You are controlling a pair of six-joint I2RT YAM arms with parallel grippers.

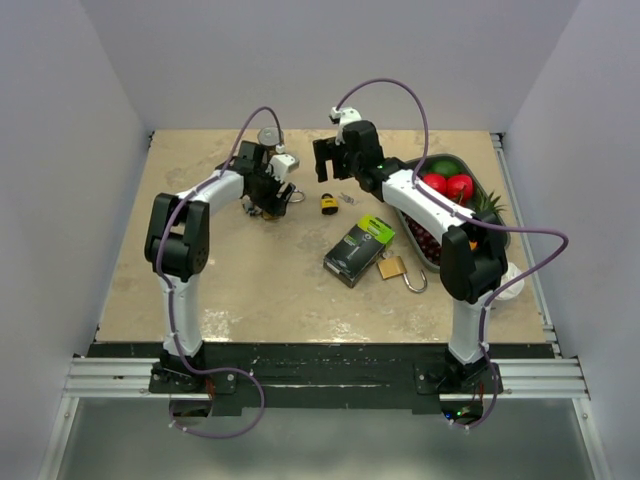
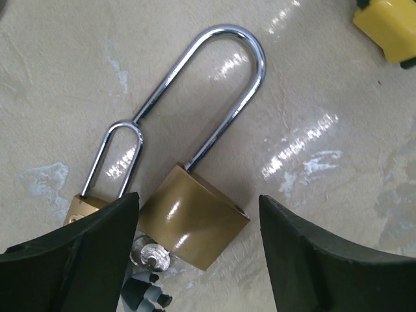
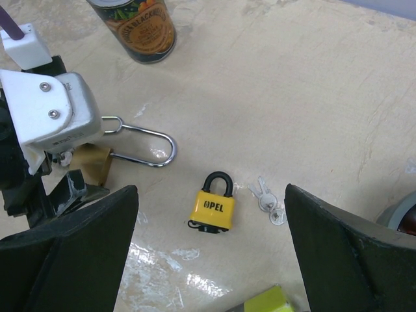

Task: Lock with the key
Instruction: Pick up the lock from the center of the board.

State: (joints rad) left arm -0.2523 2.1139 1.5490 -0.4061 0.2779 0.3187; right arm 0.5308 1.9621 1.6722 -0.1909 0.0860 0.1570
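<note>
Boldly lettered OPEL, the yellow padlock (image 3: 211, 209) lies beneath the right gripper (image 3: 211, 188), jaws wide and empty; the left gripper (image 2: 198, 198), jaws likewise spread, flanks a brass padlock (image 2: 195, 224).

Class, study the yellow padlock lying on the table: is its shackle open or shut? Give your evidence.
Shut. In the right wrist view, both ends of the black shackle run into the body of the yellow padlock, with no gap.
</note>
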